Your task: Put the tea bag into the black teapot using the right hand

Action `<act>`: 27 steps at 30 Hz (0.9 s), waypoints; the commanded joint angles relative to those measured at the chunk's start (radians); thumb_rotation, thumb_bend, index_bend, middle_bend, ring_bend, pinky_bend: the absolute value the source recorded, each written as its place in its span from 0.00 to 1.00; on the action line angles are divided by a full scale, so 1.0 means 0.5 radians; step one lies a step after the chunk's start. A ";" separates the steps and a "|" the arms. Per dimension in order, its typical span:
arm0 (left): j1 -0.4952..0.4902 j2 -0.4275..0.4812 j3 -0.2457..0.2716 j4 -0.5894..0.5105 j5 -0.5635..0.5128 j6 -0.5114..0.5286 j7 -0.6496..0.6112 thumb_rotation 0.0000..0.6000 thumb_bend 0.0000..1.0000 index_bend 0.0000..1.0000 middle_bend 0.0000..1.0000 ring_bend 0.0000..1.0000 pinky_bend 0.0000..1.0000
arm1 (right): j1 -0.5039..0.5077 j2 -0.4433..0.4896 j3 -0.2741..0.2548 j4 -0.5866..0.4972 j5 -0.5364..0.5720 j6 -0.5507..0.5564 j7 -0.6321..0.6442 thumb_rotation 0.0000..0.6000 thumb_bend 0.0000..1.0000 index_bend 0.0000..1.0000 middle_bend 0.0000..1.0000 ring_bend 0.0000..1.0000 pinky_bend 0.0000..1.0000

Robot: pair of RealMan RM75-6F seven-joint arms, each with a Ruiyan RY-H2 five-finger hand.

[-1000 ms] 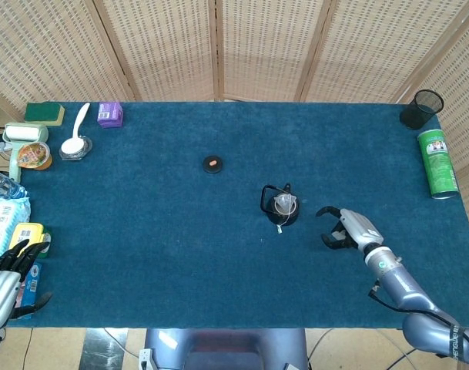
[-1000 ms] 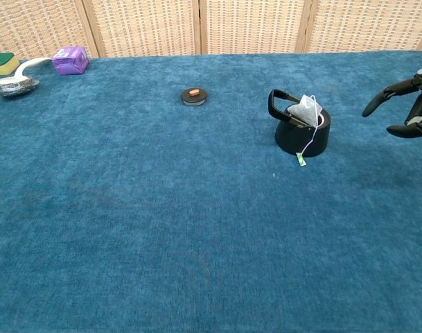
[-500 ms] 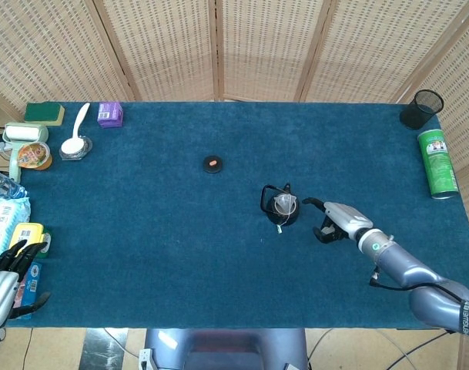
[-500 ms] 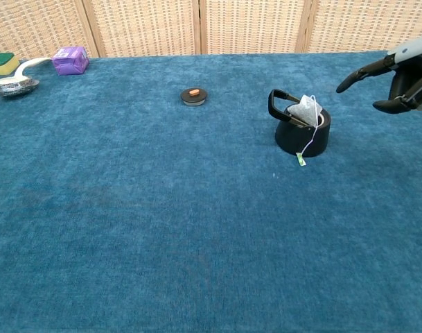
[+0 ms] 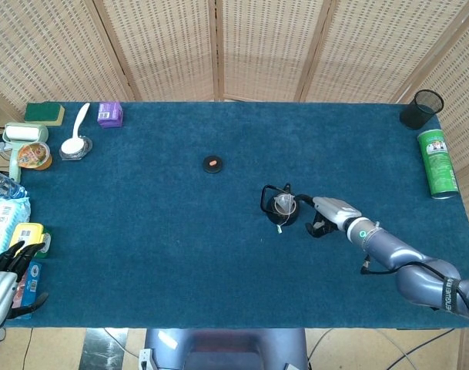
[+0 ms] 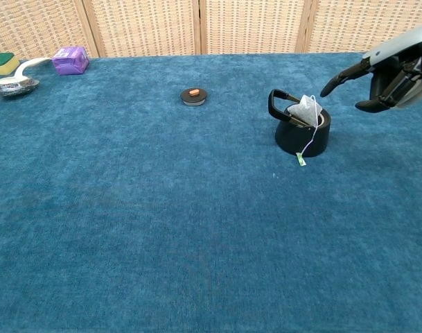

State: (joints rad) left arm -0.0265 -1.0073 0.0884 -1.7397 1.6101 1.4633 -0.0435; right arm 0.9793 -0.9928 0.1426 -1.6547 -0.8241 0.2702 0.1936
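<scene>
Blue felt covers the table point(image 5: 157, 231), and near its middle-right sits your black teapot point(image 6: 302, 133), lidless, mouth up, its handle loop on the side away from your right hand point(image 6: 387, 73). That hand holds nothing: one finger reaches out toward the pot's rim while the others curl loosely, and it hovers just beside the pot, not touching it in the chest view. I'd judge it placed to nudge the bag down.

The tea bag point(image 6: 305, 109) sits in the pot's mouth but stands proud of the rim, long axis roughly upright and leaning a little. Its string runs over the rim down the near wall, and the small green tag point(image 6: 301, 159) lies on the felt just beside the base.

Your left hand point(image 5: 5, 277) hovers at the table's near-left corner, fingers loosely apart, holding nothing.
</scene>
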 commanded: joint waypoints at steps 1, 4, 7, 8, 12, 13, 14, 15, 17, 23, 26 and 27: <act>0.002 -0.002 0.000 0.004 0.000 0.002 -0.002 1.00 0.27 0.08 0.14 0.00 0.10 | 0.069 -0.020 -0.055 0.021 0.054 -0.006 -0.015 1.00 0.64 0.06 1.00 1.00 1.00; 0.007 -0.002 0.002 0.009 -0.003 0.005 -0.009 1.00 0.27 0.08 0.14 0.00 0.10 | 0.131 -0.037 -0.106 0.035 0.097 0.009 -0.031 1.00 0.64 0.06 1.00 1.00 1.00; 0.013 -0.002 0.004 0.020 -0.009 0.008 -0.018 1.00 0.27 0.08 0.14 0.00 0.10 | 0.192 -0.057 -0.162 0.048 0.149 0.028 -0.048 1.00 0.64 0.06 1.00 1.00 1.00; 0.014 -0.002 0.004 0.023 -0.011 0.008 -0.020 1.00 0.27 0.08 0.14 0.00 0.10 | 0.212 -0.064 -0.183 0.055 0.164 0.031 -0.056 1.00 0.64 0.06 1.00 1.00 1.00; 0.018 -0.006 0.005 0.036 -0.015 0.008 -0.031 1.00 0.27 0.08 0.14 0.00 0.10 | 0.288 -0.101 -0.266 0.081 0.236 0.050 -0.079 1.00 0.64 0.06 1.00 1.00 1.00; 0.019 -0.007 0.005 0.040 -0.017 0.008 -0.034 1.00 0.27 0.08 0.13 0.00 0.10 | 0.309 -0.114 -0.290 0.088 0.258 0.054 -0.086 1.00 0.64 0.06 1.00 1.00 1.00; 0.019 -0.007 0.005 0.043 -0.018 0.008 -0.037 1.00 0.27 0.08 0.13 0.00 0.10 | 0.326 -0.123 -0.308 0.092 0.272 0.058 -0.092 1.00 0.64 0.06 1.00 1.00 1.00; 0.020 -0.008 0.004 0.047 -0.020 0.008 -0.041 1.00 0.27 0.08 0.14 0.00 0.10 | 0.348 -0.136 -0.331 0.097 0.291 0.064 -0.101 1.00 0.64 0.06 1.00 1.00 1.00; 0.021 -0.010 0.003 0.052 -0.022 0.006 -0.046 1.00 0.27 0.08 0.14 0.00 0.10 | 0.383 -0.154 -0.365 0.101 0.319 0.075 -0.116 1.00 0.64 0.06 1.00 1.00 1.00; 0.024 -0.017 0.004 0.068 -0.024 0.007 -0.058 1.00 0.27 0.08 0.14 0.00 0.10 | 0.480 -0.210 -0.457 0.106 0.415 0.122 -0.155 1.00 0.64 0.06 1.00 1.00 1.00; 0.024 -0.018 0.003 0.075 -0.026 0.006 -0.065 1.00 0.27 0.08 0.14 0.00 0.10 | 0.519 -0.235 -0.494 0.103 0.458 0.145 -0.173 1.00 0.64 0.06 1.00 1.00 1.00; 0.024 -0.018 0.003 0.077 -0.025 0.005 -0.067 1.00 0.27 0.08 0.14 0.00 0.10 | 0.530 -0.240 -0.504 0.102 0.470 0.151 -0.178 1.00 0.64 0.06 1.00 1.00 1.00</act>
State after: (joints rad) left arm -0.0146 -1.0166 0.0899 -1.7012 1.5975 1.4659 -0.0770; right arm 1.2402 -1.1094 -0.1051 -1.6032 -0.5934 0.3419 0.1080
